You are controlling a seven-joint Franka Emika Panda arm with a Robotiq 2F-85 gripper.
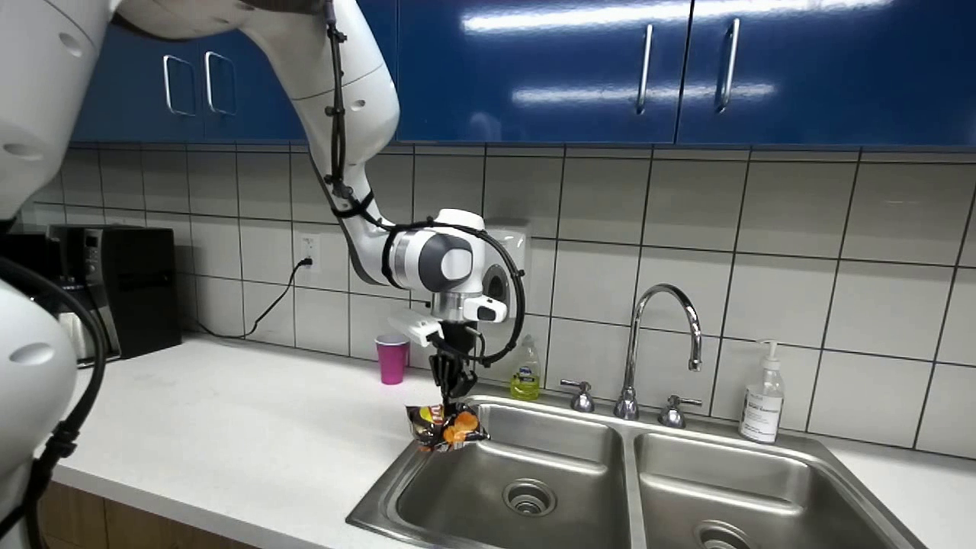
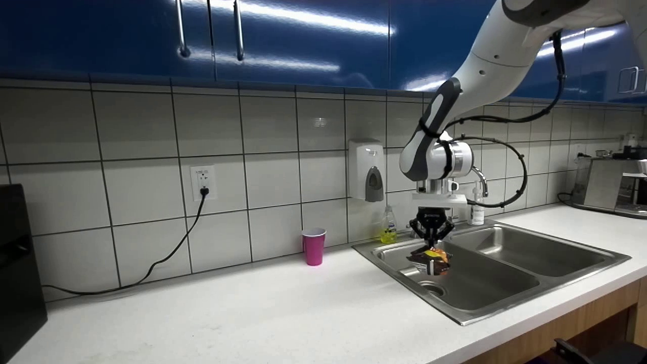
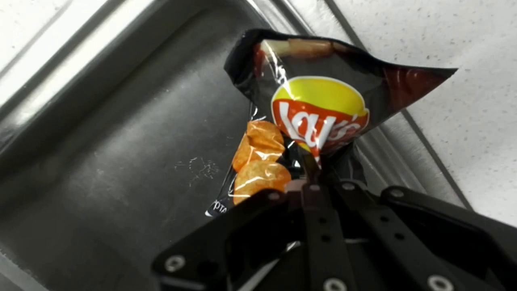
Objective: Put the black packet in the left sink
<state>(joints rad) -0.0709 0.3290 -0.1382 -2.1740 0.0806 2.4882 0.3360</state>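
while arm (image 1: 367,84) arches, downturned end effector (image 2: 431,245) pinches packet (image 3: 319,109).

Shiny blue cupboards (image 1: 549,57) with silver bar handles (image 1: 645,69) hung above pale tiled wall (image 1: 900,221) with dark lines (image 1: 840,260). Flat white counter (image 1: 252,427) topped brown wooden front (image 1: 130,526). White light streaks (image 1: 579,17) shone on cupboards.

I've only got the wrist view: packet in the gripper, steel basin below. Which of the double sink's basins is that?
Observer: The left sink. In an exterior view, the right basin lies on the far side of the divider from your black packet.
Operator: No drain in my picture. Where is it?
Observer: In that view, the left sink's drain shows lower and further right than the packet.
Operator: And the faucet?
Observer: The faucet stands behind the divider, to the right of the gripper in that view.
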